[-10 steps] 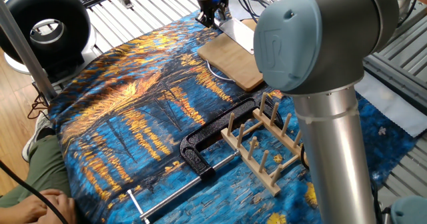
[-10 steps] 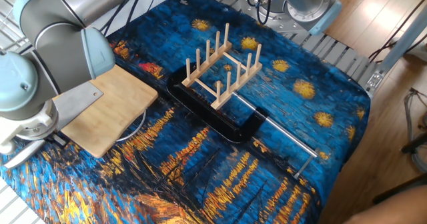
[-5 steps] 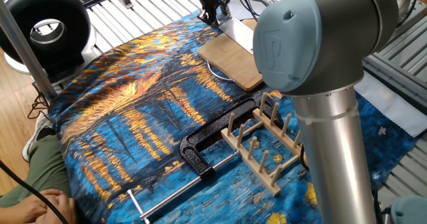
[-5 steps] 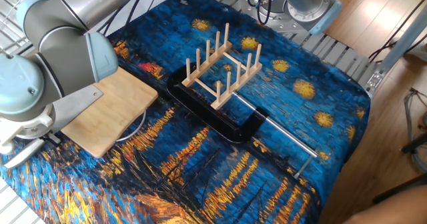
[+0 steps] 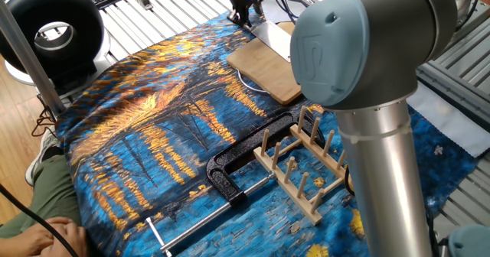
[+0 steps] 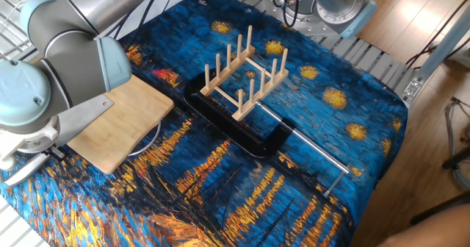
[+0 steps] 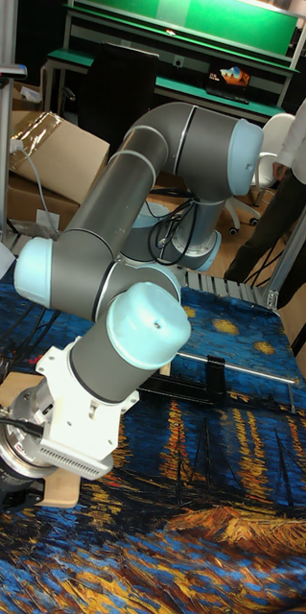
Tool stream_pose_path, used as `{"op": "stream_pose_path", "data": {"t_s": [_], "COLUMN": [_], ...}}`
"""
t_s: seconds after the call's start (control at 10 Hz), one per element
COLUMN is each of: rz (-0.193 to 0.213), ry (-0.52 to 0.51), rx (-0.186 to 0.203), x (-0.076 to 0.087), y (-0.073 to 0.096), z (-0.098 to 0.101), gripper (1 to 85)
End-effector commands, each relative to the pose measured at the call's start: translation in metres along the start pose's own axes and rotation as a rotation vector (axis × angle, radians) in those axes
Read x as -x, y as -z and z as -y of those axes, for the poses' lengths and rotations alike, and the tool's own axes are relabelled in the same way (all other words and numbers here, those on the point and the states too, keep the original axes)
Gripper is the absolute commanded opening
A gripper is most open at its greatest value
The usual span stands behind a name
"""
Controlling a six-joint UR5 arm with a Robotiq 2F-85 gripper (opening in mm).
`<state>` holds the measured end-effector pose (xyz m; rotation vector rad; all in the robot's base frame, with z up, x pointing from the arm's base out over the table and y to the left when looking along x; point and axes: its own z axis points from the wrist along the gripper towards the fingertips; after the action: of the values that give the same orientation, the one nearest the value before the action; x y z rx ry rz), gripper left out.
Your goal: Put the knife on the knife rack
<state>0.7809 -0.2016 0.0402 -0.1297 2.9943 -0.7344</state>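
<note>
Two fixed views and the tall view logged. Gripper (image 5: 243, 14) sits at 12 o'clock of the cloth (image 5: 161, 112), at the far end of the board (image 5: 264, 67), fingers pointing down at the knife (image 5: 272, 38). Against the frame a second ago it has risen a little and shifted slightly toward 12; against half a second ago, hardly any change. Finger state: cannot tell, since they are small and dark in one fixed view and hidden behind the wrist in the other.

Knife blade (image 6: 84, 117) lies flat on the board (image 6: 121, 129), its pale grey face angled from 9 toward 2 o'clock in the other fixed view, partly covered by the arm's wrist. Blade position on the board unchanged across the frames. Contact between fingers and knife not resolvable.

Rack (image 6: 246, 74) stands upright on the cloth at about 3 o'clock of the board, well apart from it, pegs bare. Clamp (image 6: 242, 129) lies just beside the rack at its 6 o'clock side, rod (image 6: 308, 148) running toward 4 o'clock. Rack and clamp unmoved.

Tall view: arm fills the frame; gripper (image 7: 1, 499) at lower left, fingers not shown.
</note>
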Motion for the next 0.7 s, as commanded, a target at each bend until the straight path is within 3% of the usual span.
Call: {"op": "stream_pose_path", "data": {"t_s": [0.0, 0.3, 0.6], "rz": [0.003, -0.007, -0.009], "ry": [-0.019, -0.039, -0.04], "rx": [0.019, 0.043, 0.033], "x": [0.0, -0.004, -0.004], "y": [0.0, 0.001, -0.003], "z": [-0.003, -0.016, -0.019], "gripper": [45.0, 45.0, 45.0]}}
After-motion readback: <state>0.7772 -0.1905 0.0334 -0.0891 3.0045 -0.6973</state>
